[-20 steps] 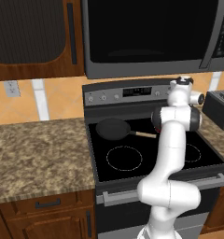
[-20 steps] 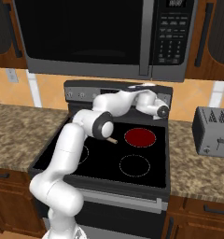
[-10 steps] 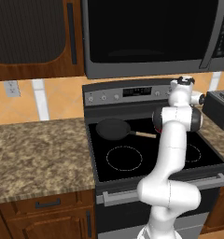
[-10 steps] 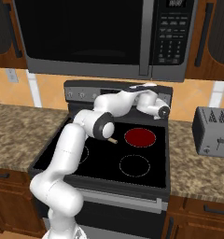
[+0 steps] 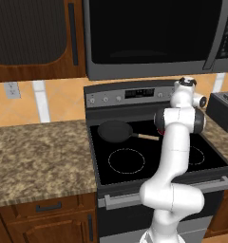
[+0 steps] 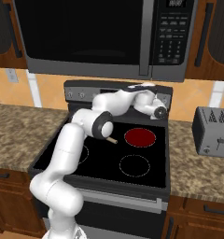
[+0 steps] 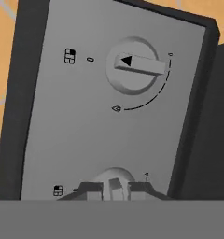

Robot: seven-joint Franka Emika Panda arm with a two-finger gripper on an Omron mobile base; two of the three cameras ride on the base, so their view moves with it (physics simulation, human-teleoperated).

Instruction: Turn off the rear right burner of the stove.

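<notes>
The stove (image 6: pixel 58 156) is a black glass-top range with a grey control panel (image 5: pixel 117 98) at the back. Its rear right burner (image 6: pixel 140 137) glows as a solid red disc. My gripper (image 6: pixel 157 99) is pressed against the right end of the panel, above that burner. In the hand view the two fingertips (image 7: pixel 93 189) sit on either side of the grip bar of the lower knob (image 7: pixel 115 177), shut on it. A second knob (image 7: pixel 135 66) with a black arrow on its bar sits further along the panel.
A black frying pan (image 5: pixel 115 130) with a wooden handle rests on the rear left zone. White-outlined rings (image 6: pixel 135 165) mark the front zones. A toaster (image 6: pixel 212 130) stands on the right counter, and the black microwave (image 6: pixel 109 37) hangs low over the stove.
</notes>
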